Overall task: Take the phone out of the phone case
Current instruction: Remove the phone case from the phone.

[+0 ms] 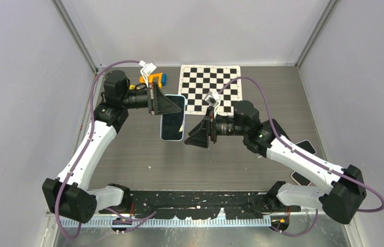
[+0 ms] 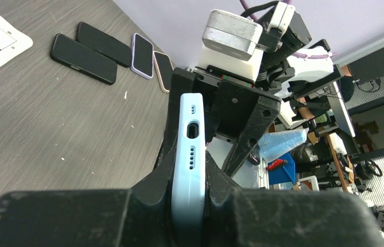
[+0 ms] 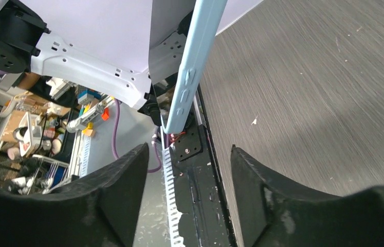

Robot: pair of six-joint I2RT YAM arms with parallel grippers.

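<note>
A phone in a light-blue case [image 1: 172, 128] hangs above the table, screen up in the top view. My left gripper [image 1: 168, 104] is shut on its far end. In the left wrist view the case's bottom edge [image 2: 190, 154], with port and speaker holes, is pinched between my left gripper's [image 2: 189, 172] jaws. My right gripper [image 1: 196, 135] is open and empty, just right of the phone's near end, not touching it. In the right wrist view the case's side edge [image 3: 192, 67] hangs ahead of my right gripper [image 3: 185, 172], beyond the open fingers [image 3: 120, 190].
A checkerboard sheet [image 1: 211, 87] lies at the back. An orange and blue object [image 1: 153, 78] sits behind the left gripper. Spare phones lie at the right [image 1: 305, 146], [image 1: 300, 178], seen as a row in the left wrist view [image 2: 83, 58].
</note>
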